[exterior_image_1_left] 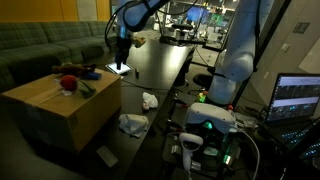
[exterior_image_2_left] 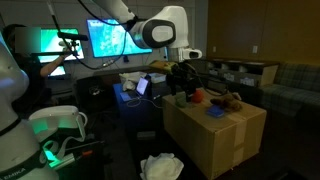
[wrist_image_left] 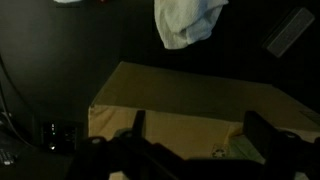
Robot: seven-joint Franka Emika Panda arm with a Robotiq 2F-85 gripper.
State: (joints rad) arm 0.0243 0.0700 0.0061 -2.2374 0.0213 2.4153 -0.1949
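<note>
Gripper (wrist_image_left: pixel 195 120): jaws wide, nothing held; dark, cut off at the wrist view's bottom edge.
Box (wrist_image_left: pixel 190 95): under gripper; near edge hidden behind the fingers.
Red thing (exterior_image_1_left: pixel 68 83): on box top, away from gripper, blurred.
Cloth (wrist_image_left: pixel 190 22): on table past box, top cut off.

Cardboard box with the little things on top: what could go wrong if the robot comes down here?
1. The open fingers hang over an edge of the box, so they might bump the cardboard and shove it.
2. The red thing lies close to a brown thing on top; a nudge could knock one off, down by the white cloth.
</note>
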